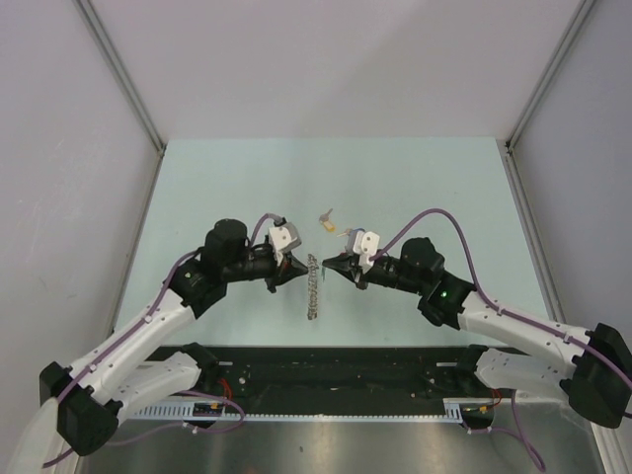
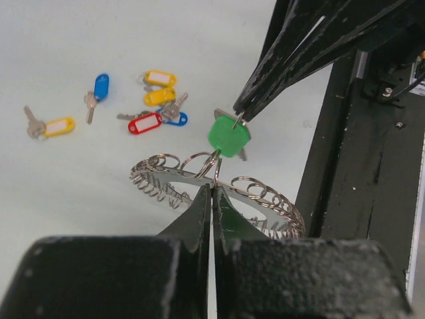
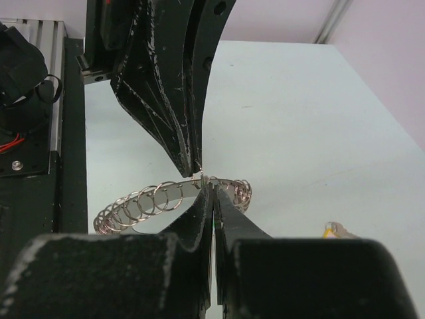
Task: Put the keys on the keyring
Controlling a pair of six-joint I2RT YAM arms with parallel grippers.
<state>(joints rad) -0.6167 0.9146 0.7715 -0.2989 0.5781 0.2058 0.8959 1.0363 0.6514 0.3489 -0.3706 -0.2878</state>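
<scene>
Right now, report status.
Left gripper shut on keyring. Right gripper shut on green-tagged key, at the ring's loops. Other keys lie apart on table.

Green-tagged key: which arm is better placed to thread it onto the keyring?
Right. The right gripper pinches the green-tagged key right at the loops of the keyring; the left gripper is shut on the keyring, apparently steadying it.

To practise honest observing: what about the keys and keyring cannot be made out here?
Left wrist view: the left hand hides the keyring's near edge; whether the green key is threaded is unclear.
Right wrist view: the right hand covers that key.
Top view: loose keys too small to count.
</scene>
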